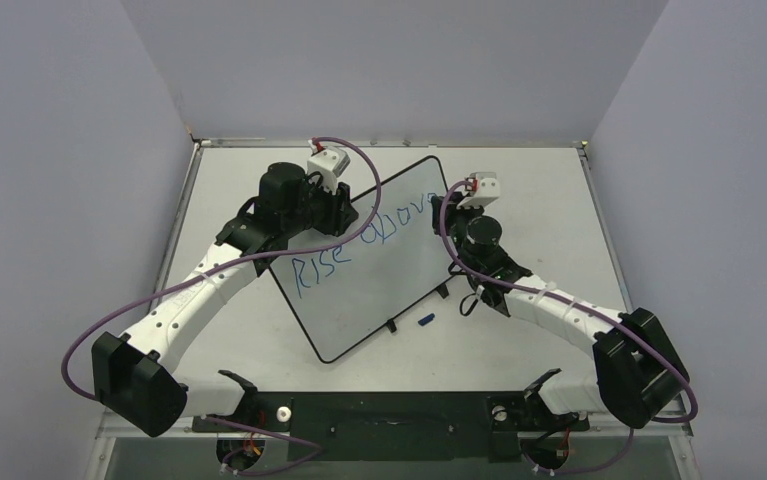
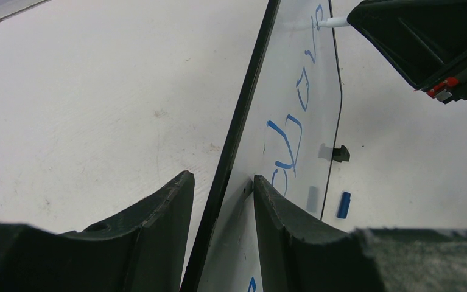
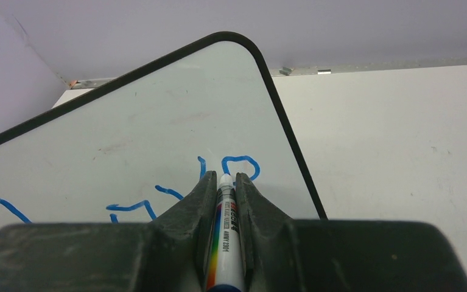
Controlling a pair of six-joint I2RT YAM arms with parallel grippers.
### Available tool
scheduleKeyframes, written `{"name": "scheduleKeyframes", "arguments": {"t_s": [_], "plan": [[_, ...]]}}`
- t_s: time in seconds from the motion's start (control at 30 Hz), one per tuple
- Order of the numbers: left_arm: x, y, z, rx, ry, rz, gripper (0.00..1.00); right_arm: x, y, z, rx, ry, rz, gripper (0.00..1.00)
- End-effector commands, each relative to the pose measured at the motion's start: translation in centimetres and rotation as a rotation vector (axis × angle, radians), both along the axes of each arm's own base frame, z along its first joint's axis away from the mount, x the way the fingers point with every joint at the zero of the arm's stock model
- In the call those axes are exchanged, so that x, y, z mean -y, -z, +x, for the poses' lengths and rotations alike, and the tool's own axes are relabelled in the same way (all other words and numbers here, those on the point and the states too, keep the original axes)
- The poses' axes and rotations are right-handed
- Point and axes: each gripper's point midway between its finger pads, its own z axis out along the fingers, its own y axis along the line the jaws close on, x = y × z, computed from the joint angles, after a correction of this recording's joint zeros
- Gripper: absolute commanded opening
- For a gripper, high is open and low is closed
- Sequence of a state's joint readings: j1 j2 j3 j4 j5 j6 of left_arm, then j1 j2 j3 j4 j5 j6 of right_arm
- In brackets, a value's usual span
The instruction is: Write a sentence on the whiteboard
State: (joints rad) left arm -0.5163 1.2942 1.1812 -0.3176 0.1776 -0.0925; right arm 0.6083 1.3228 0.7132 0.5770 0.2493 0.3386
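Here, right gripper (image 3: 224,177) clamps a marker (image 3: 226,243), tip at the whiteboard (image 3: 127,121) just ahead; left gripper (image 2: 222,177) straddles its edge, grip indeterminate.

Left arm (image 1: 194,300), right arm (image 1: 559,312): white moulded link shells, black cylindrical joint housings, big boxy black joint block (image 1: 139,385) on each. Purple cable (image 1: 77,350) runs along each arm. White camera block (image 1: 327,163) at each wrist; small red tab (image 2: 442,83). Left fingers (image 2: 151,213), right fingers (image 3: 188,213): matte black wedges, scuffed, dusty edges.
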Motion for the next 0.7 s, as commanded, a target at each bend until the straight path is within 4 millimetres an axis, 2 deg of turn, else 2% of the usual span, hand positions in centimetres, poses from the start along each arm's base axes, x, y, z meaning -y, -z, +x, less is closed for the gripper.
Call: {"name": "scheduleKeyframes", "arguments": {"t_s": [0.0, 0.33, 0.67], "plan": [[0.9, -4.7, 0.4, 0.145, 0.034, -0.075, 0.0, -0.1, 0.1, -0.4, 0.007, -0.017, 0.035, 0.0], [0.9, -4.7, 0.4, 0.146, 0.034, -0.076, 0.0, 1.3, 1.5, -0.3, -0.021, 0.046, -0.006, 0.0], [0.9, -4.8, 0.4, 0.147, 0.034, -0.077, 0.0, 3.7, 1.2, 0.8, -0.021, 0.128, -0.044, 0.0]]}}
